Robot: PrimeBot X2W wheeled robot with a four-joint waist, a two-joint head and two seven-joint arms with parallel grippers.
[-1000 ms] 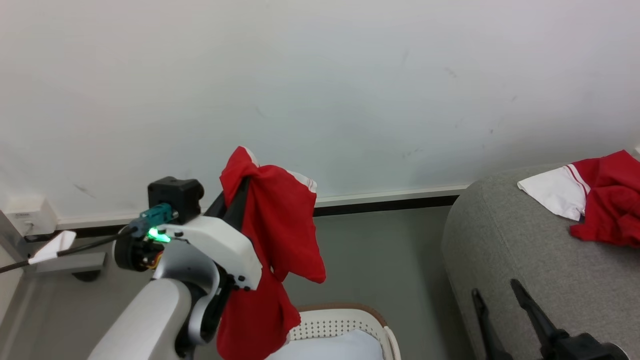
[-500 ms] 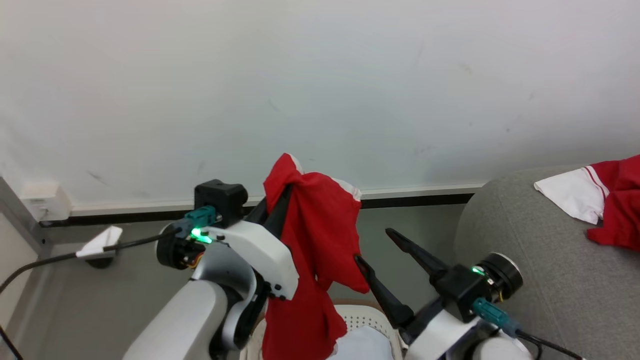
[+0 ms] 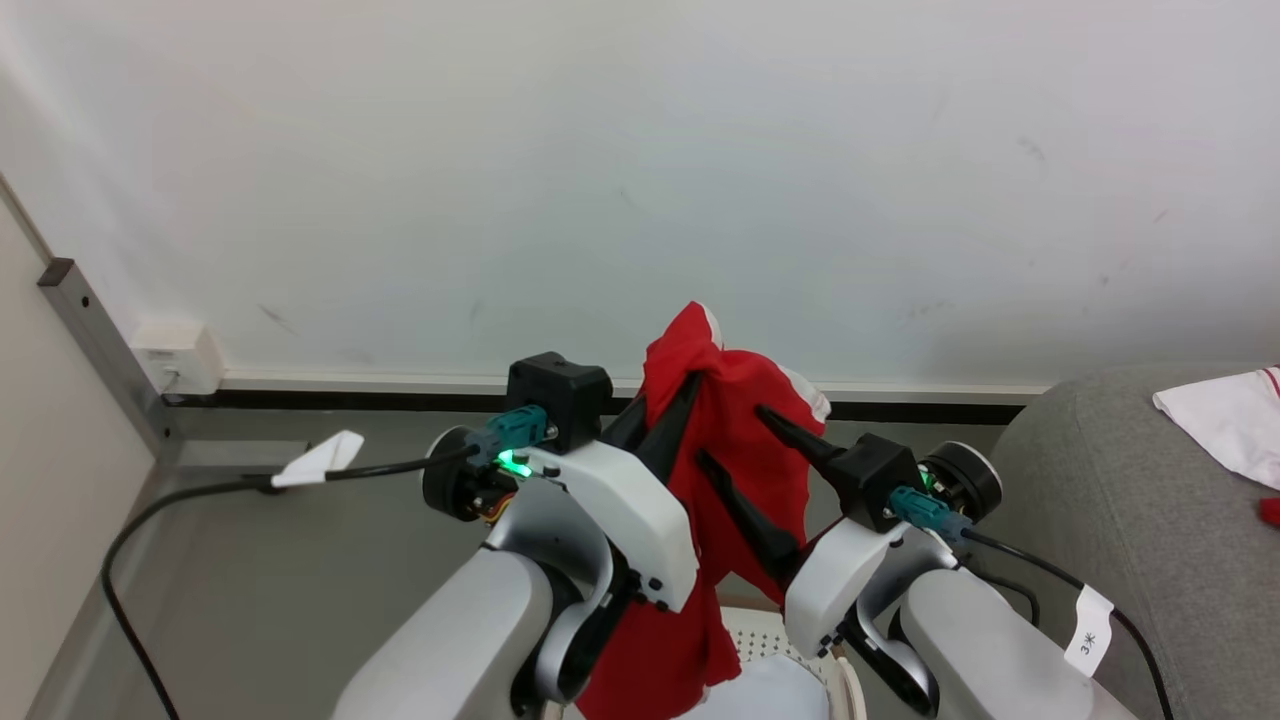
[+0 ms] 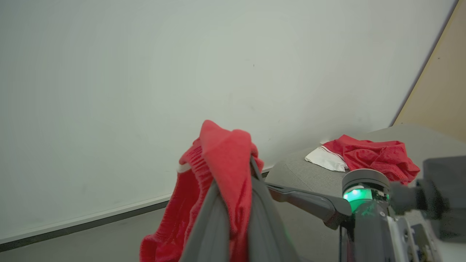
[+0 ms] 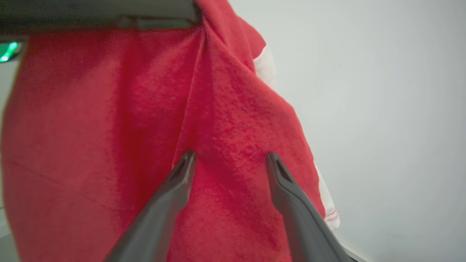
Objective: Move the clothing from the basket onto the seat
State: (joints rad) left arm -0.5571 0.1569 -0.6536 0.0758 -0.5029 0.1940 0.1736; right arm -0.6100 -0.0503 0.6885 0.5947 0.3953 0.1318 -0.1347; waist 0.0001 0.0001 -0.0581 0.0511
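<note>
Left gripper (image 3: 690,385) clamped on red garment (image 3: 725,400), held aloft.
Right gripper (image 3: 732,433), fingers spread, presses against it; cable tag (image 3: 1088,630) reads "3", rest unclear.

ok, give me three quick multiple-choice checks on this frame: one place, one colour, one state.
1. Where does the loose garment lie?
A. on the seat
B. in the basket
C. on the floor

2. What colour is the light on the left wrist?
A. red
B. green
C. blue

3. How does the right gripper stand?
A. shut on cloth
B. shut, empty
C. open

Key:
1 A: it lies crumpled on the grey seat in the left wrist view.
2 B: it glows green in the head view.
3 C: its fingers are spread apart, pointing at the held garment, which the left gripper is shut on.
</note>
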